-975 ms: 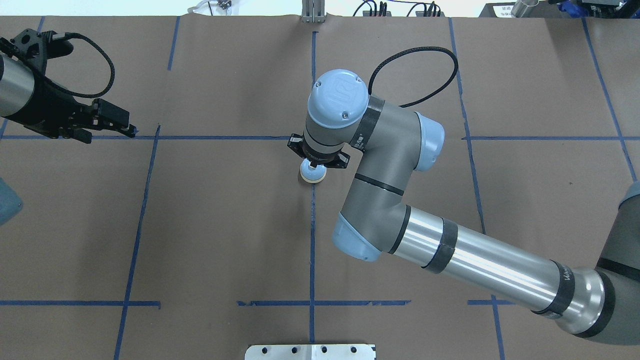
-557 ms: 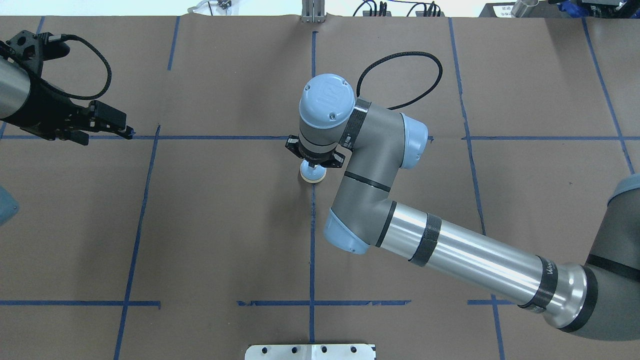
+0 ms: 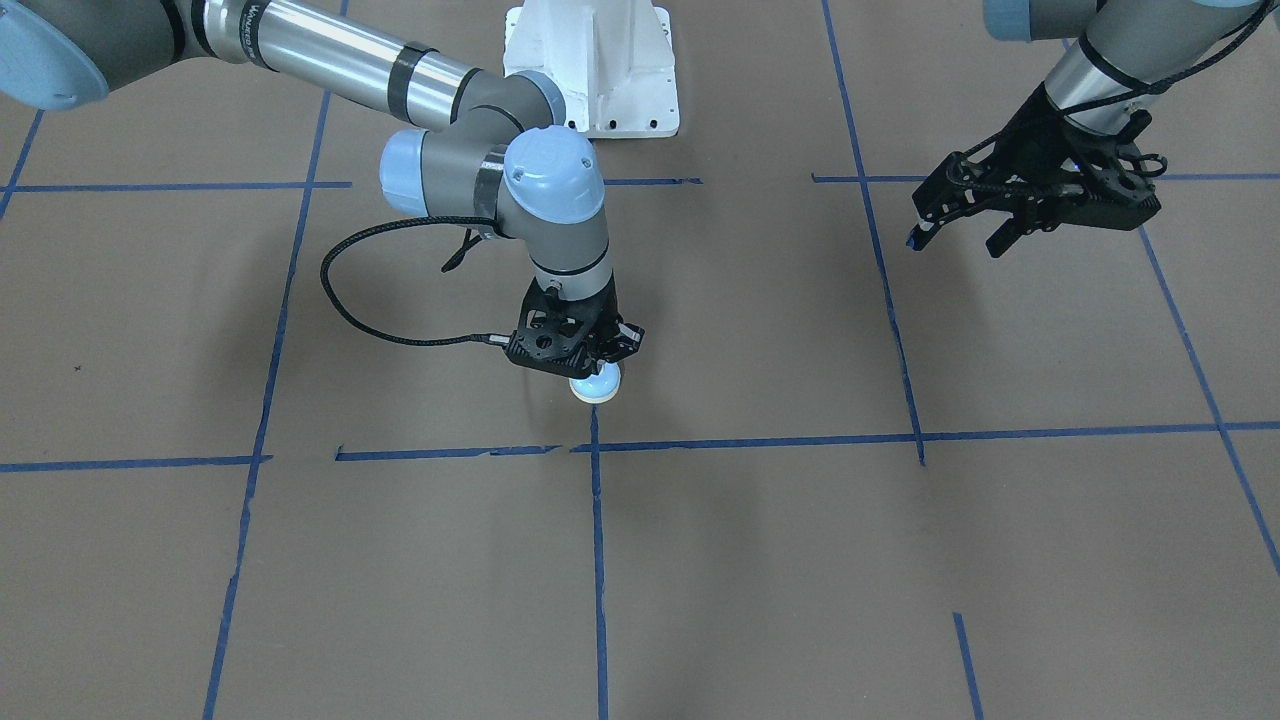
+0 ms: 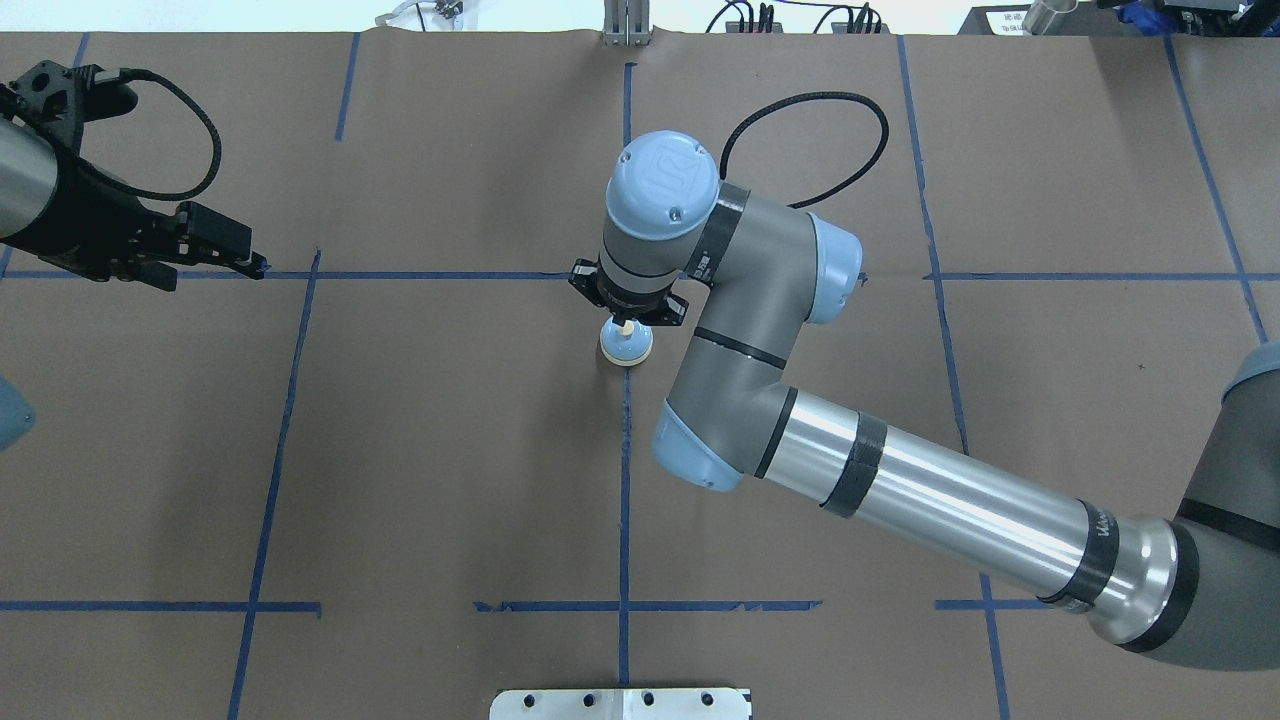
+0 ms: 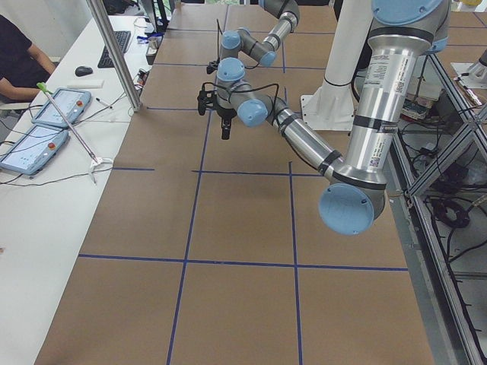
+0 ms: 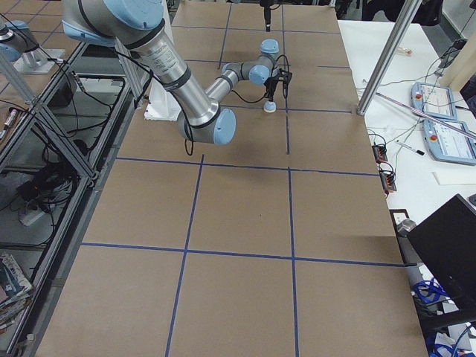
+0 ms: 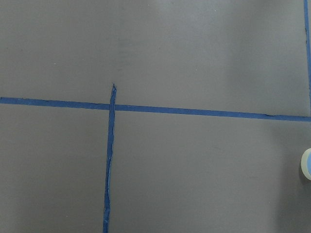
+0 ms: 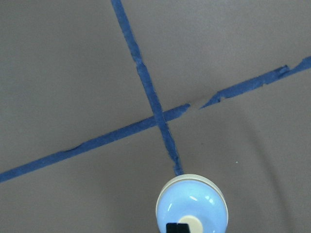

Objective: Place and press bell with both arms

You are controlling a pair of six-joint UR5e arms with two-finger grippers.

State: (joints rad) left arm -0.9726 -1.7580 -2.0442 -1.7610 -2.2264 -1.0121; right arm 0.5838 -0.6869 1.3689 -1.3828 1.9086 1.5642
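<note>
The small light-blue bell (image 3: pixel 596 386) with its cream base stands on the brown table at the centre, just beside a blue tape crossing. It also shows in the overhead view (image 4: pixel 627 345) and in the right wrist view (image 8: pixel 192 206). My right gripper (image 3: pixel 592 368) points straight down over it. Its fingertips (image 8: pixel 177 227) are shut together right at the cream button. My left gripper (image 3: pixel 955 242) hovers open and empty far off at the table's left side (image 4: pixel 215 272). The bell's edge shows in the left wrist view (image 7: pixel 307 164).
Blue tape lines divide the brown table (image 4: pixel 400 450) into squares. The white bolted pedestal (image 3: pixel 590 70) stands at the robot's edge. The right arm's elbow and forearm (image 4: pixel 900 500) stretch across the right half. A black cable (image 3: pixel 340 300) loops beside the right wrist.
My right wrist shifted slightly over the bell, and the cream button now shows just below the gripper. The bell stayed in place. My left gripper barely moved.
</note>
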